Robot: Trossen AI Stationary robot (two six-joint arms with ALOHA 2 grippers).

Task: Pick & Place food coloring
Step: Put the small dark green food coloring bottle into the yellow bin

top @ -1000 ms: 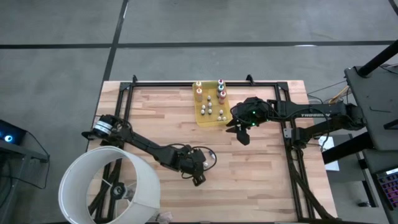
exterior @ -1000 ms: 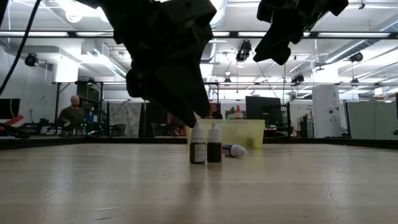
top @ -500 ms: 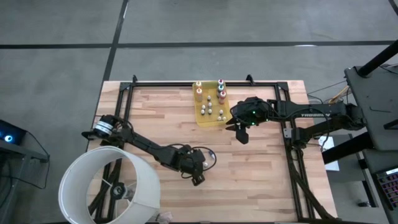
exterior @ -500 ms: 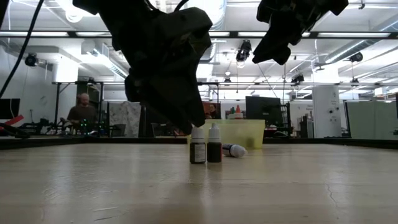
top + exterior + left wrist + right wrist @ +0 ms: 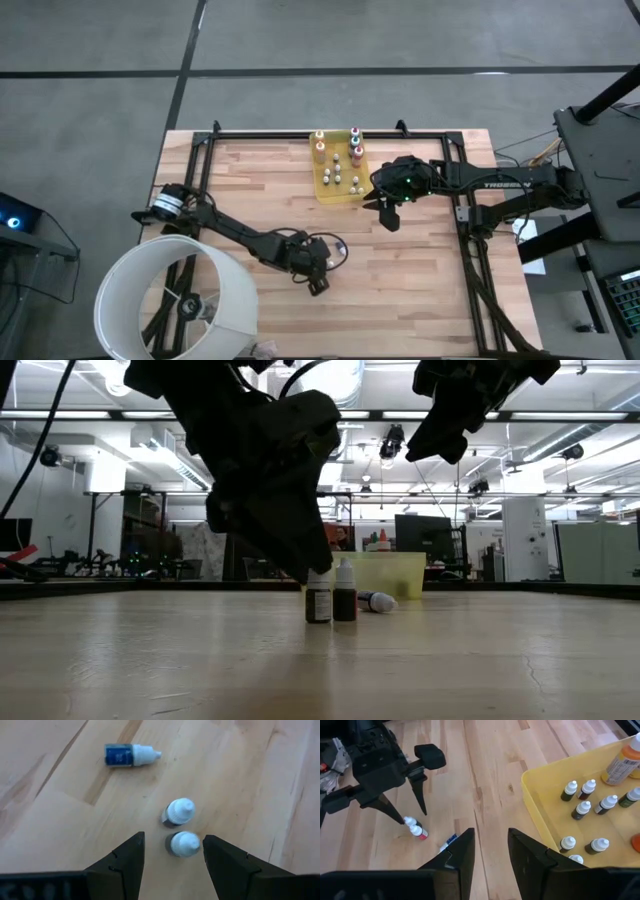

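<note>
Two small upright food coloring bottles with white caps (image 5: pixel 179 812) (image 5: pixel 184 843) stand side by side on the wooden table, and a third, blue-labelled one (image 5: pixel 131 755) lies on its side beyond them. My left gripper (image 5: pixel 173 839) is open and slants down, its fingers either side of the nearer upright bottle without touching it. In the low view these bottles (image 5: pixel 330 598) stand just below that gripper. My right gripper (image 5: pixel 491 845) hangs open and holds nothing, high beside the yellow tray (image 5: pixel 335 193), which holds several more bottles.
The yellow tray (image 5: pixel 530 795) stands at the table's far middle, with taller orange-capped bottles at its back. A white round lampshade-like ring (image 5: pixel 175 300) sits at the near left corner. A black frame runs along the table's edges (image 5: pixel 300 133). Bare wood lies between the arms.
</note>
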